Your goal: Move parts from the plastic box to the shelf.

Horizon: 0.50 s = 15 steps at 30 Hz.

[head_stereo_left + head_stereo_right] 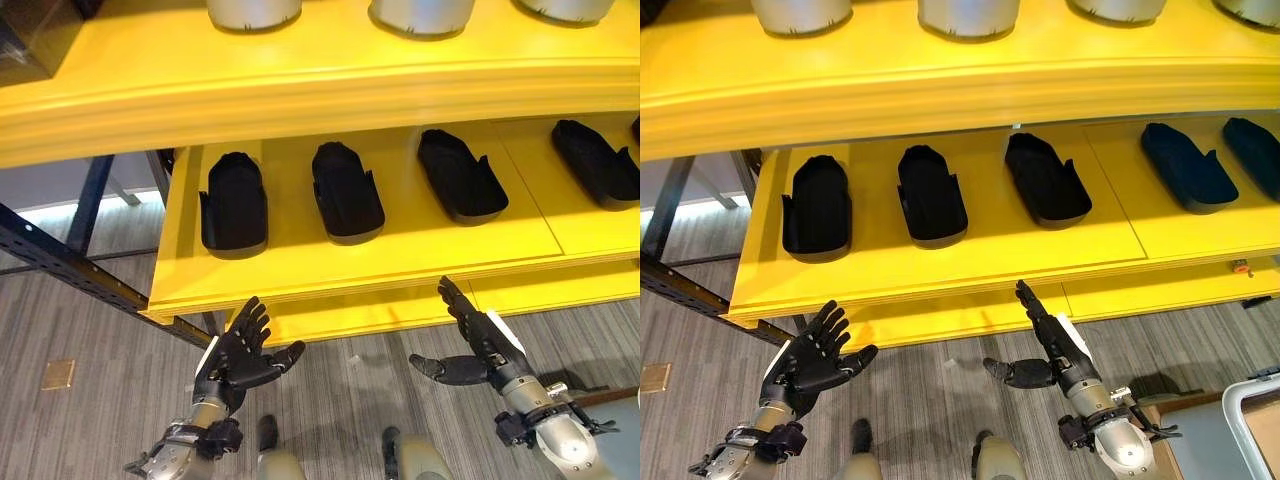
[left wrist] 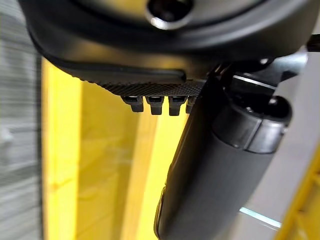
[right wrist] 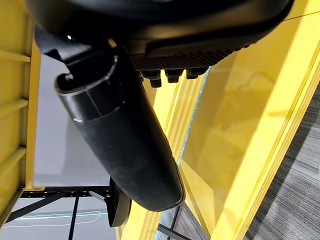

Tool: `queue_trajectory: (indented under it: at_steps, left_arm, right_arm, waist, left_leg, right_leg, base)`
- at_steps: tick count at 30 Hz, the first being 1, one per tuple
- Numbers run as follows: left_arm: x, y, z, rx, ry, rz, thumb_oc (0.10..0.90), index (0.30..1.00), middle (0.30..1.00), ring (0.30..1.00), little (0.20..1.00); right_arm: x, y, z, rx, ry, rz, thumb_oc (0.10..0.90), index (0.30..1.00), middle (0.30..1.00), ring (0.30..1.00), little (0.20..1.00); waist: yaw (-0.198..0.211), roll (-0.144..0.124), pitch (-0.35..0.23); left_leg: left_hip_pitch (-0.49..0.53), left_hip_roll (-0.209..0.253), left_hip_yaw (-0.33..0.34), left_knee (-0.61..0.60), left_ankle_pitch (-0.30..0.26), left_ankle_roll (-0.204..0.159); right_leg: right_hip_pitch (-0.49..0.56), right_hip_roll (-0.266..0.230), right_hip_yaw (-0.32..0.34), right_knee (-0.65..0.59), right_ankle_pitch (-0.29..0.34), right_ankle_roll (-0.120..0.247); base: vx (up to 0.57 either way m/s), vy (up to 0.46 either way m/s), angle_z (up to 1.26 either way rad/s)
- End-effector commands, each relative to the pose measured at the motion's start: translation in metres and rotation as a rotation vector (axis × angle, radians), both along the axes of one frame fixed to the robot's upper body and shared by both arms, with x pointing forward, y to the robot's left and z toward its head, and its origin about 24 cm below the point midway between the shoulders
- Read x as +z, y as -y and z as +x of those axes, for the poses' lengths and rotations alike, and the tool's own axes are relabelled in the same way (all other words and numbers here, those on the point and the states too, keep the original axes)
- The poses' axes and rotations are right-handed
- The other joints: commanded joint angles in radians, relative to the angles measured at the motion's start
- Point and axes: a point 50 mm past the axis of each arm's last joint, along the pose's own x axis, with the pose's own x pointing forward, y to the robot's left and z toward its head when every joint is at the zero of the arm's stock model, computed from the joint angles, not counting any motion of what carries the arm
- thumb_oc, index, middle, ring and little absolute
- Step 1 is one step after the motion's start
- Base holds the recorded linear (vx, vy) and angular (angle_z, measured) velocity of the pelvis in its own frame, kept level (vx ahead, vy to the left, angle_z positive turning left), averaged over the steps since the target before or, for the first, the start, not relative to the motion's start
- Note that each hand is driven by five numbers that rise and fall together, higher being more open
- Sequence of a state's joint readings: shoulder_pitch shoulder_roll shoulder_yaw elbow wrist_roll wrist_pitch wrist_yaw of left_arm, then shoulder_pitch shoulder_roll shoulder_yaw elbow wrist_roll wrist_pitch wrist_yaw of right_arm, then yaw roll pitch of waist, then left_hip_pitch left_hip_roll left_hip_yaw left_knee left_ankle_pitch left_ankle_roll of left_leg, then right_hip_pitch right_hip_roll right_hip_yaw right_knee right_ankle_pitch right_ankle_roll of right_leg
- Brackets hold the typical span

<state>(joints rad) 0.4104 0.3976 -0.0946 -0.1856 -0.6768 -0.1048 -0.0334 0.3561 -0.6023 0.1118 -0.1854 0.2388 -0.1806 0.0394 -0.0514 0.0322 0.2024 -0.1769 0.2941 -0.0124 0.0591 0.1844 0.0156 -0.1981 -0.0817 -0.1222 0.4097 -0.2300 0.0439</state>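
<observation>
Both hands, left hand (image 1: 238,352) and right hand (image 1: 478,338), are being held spread and empty below the shelf (image 1: 400,245), black parts (image 1: 233,203) at twelve o'clock, likely awaiting another part

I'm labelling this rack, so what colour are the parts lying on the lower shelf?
Black parts, on the yellow shelf; clearest in the left eye view.

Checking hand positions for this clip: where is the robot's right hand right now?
In the left eye view the right hand hangs open and empty at lower right, fingertips just below the yellow shelf front edge, under the third black part from the left.
</observation>
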Motion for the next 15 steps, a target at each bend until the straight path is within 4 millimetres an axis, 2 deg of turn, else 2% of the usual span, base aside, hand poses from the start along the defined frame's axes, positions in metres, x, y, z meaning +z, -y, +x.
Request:
queue_trajectory:
  at_steps: [1, 4, 9, 11, 13, 15]
  left_arm:
    - [0.019, -0.013, 0.009, 0.037, 0.154, -0.052, 0.900, 1.000, 1.000, 1.000, 1.000]
    - [0.009, -0.007, 0.008, 0.031, 0.114, -0.115, 0.900, 1.000, 1.000, 1.000, 1.000]
    - [0.004, -0.010, 0.006, 0.017, 0.093, -0.023, 0.900, 1.000, 1.000, 1.000, 1.000]
    - [0.007, -0.011, 0.011, 0.005, 0.110, 0.037, 0.900, 1.000, 1.000, 1.000, 1.000]
    - [0.012, -0.012, 0.015, -0.017, 0.138, 0.146, 0.900, 1.000, 1.000, 1.000, 1.000]
    - [0.007, -0.010, 0.018, -0.016, 0.120, 0.148, 0.900, 1.000, 1.000, 1.000, 1.000]
  right_arm:
    - [0.033, 0.005, 0.013, -0.008, 0.210, 0.070, 0.900, 1.000, 1.000, 1.000, 1.000]
    - [0.027, 0.007, 0.011, -0.027, 0.178, 0.091, 0.900, 1.000, 1.000, 1.000, 1.000]
    - [0.015, 0.005, 0.009, -0.043, 0.125, 0.132, 0.900, 1.000, 1.000, 1.000, 1.000]
    - [0.013, 0.002, 0.010, -0.052, 0.121, 0.158, 0.900, 1.000, 1.000, 1.000, 1.000]
    - [0.008, 0.001, 0.012, -0.056, 0.106, 0.159, 0.900, 1.000, 1.000, 1.000, 1.000]
    - [0.005, -0.006, 0.015, -0.043, 0.095, 0.186, 0.900, 1.000, 1.000, 1.000, 1.000]
  waist:
    - [-0.005, -0.049, -0.085]
    - [-0.005, -0.066, -0.118]
    - [-0.011, -0.055, -0.158]
    - [-0.016, -0.056, -0.174]
    - [-0.013, -0.060, -0.182]
    - [-0.009, -0.066, -0.182]
  left_leg:
    - [0.005, -0.075, -0.003, 0.071, -0.108, -0.116]
    - [0.022, -0.190, -0.032, 0.088, -0.193, -0.098]
    - [0.073, -0.217, -0.021, -0.044, -0.169, -0.075]
    - [0.090, -0.232, -0.008, -0.095, -0.152, -0.072]
    - [0.109, -0.244, 0.006, -0.115, -0.157, -0.062]
    - [0.122, -0.255, 0.027, -0.125, -0.161, -0.054]
  right_leg:
    - [0.093, 0.009, 0.023, -0.230, 0.117, 0.029]
    - [0.129, -0.021, 0.027, -0.326, 0.172, 0.042]
    - [0.145, -0.043, 0.029, -0.403, 0.227, 0.069]
    - [0.147, -0.060, 0.030, -0.430, 0.246, 0.082]
    - [0.148, -0.076, 0.035, -0.442, 0.262, 0.098]
    - [0.147, -0.088, 0.048, -0.446, 0.276, 0.109]
  base:
    - [0.04, 0.008, 0.08]
    - [0.04, 0.072, 0.11]
    - [0.05, 0.134, 0.06]
    - [0.04, 0.178, -0.05]
    - [0.04, 0.158, -0.06]
    - [0.02, 0.138, -0.21]
